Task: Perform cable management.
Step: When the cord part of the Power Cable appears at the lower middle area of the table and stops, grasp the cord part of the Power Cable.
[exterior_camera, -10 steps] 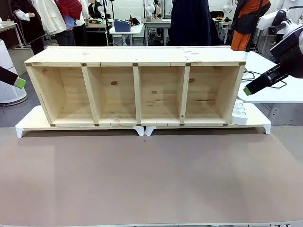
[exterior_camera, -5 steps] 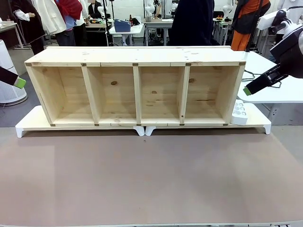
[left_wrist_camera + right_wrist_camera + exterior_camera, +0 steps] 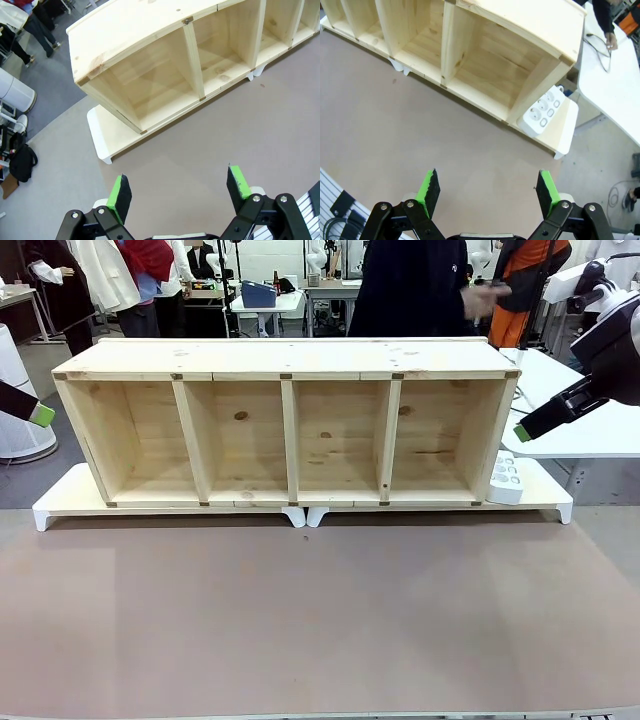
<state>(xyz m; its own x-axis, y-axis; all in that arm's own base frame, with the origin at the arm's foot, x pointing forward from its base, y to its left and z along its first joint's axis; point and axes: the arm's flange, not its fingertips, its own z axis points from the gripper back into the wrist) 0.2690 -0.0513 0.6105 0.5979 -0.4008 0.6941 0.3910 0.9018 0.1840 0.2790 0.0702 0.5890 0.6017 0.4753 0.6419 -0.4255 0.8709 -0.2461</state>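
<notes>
The cable [image 3: 600, 47] lies loose on the white side table [image 3: 620, 100] beyond the right end of the wooden shelf [image 3: 290, 360], where a person's hand [image 3: 610, 40] already holds it; left gripper [image 3: 177, 187] and right gripper [image 3: 487, 187] stay parted and empty, so tidying appears unstarted.

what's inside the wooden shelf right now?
All four compartments of the wooden shelf show bare wood, nothing inside. Its back panel hides whatever lies directly behind it.

One wooden shelf [image 3: 290, 360], four compartments [image 3: 240, 440]; two white risers [image 3: 65, 495] [image 3: 542, 488]; one power strip [image 3: 507, 478]; two end effectors [image 3: 178, 181] [image 3: 487, 182].
</notes>
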